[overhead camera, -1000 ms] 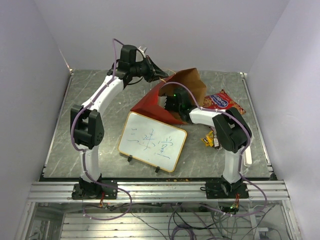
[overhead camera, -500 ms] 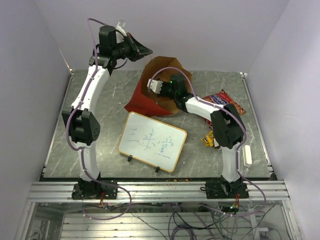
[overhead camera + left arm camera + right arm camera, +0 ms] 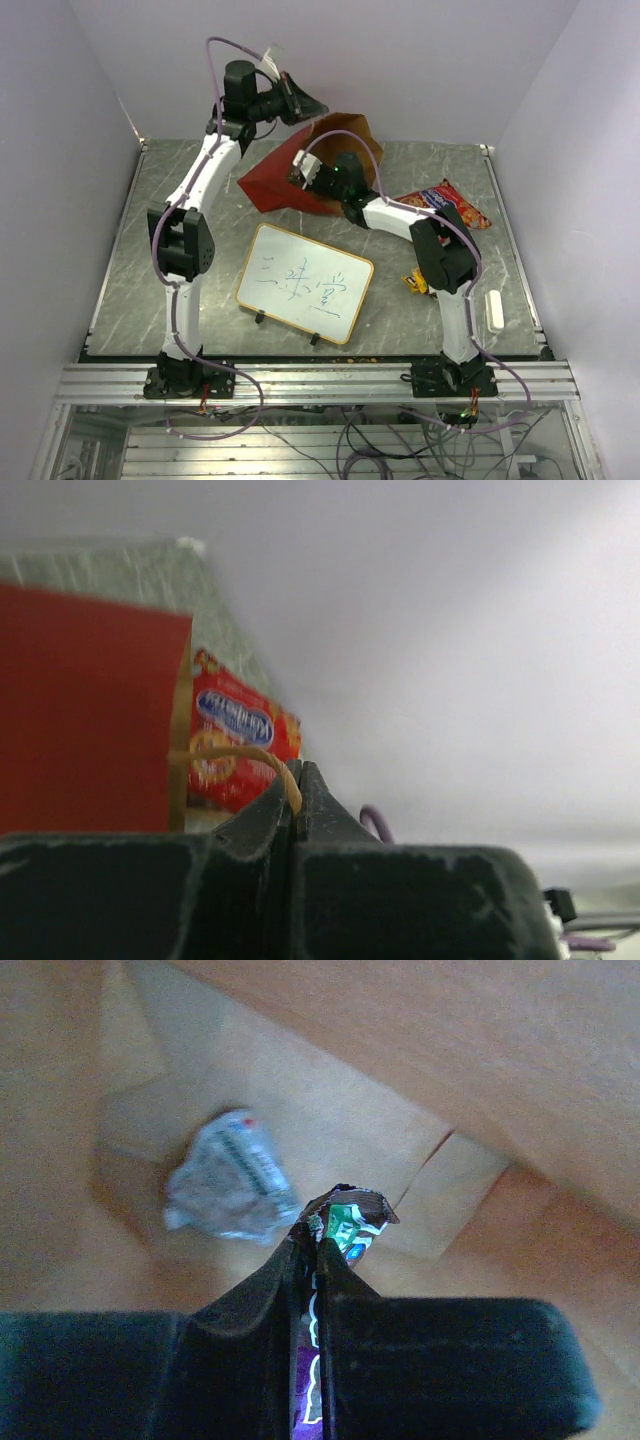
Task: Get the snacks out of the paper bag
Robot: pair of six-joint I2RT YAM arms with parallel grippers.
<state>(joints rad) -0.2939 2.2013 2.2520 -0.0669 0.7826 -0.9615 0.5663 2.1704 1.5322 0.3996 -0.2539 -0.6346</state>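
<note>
The red paper bag (image 3: pixel 275 185) lies tipped at the back of the table, its brown mouth facing right and raised. My left gripper (image 3: pixel 312 104) is shut on its tan string handle (image 3: pixel 245 755) and holds it up. My right gripper (image 3: pixel 311 1235) is inside the bag, at its mouth (image 3: pixel 300 170) in the top view, shut on a purple candy packet (image 3: pixel 345 1222). A silver packet (image 3: pixel 225 1177) lies on the bag's brown floor beyond it. The red chip bag (image 3: pixel 440 203) lies on the table to the right, also in the left wrist view (image 3: pixel 235 742). Small packets (image 3: pixel 417 279) lie by the right arm.
A white gold-framed whiteboard (image 3: pixel 305 283) with writing stands at the table's front middle. A small white oblong block (image 3: pixel 495 310) lies near the right edge. White walls close in the back and sides.
My left gripper has moved up with the handle. The bag has tipped further left. My right gripper has pushed deeper into the bag's mouth.
</note>
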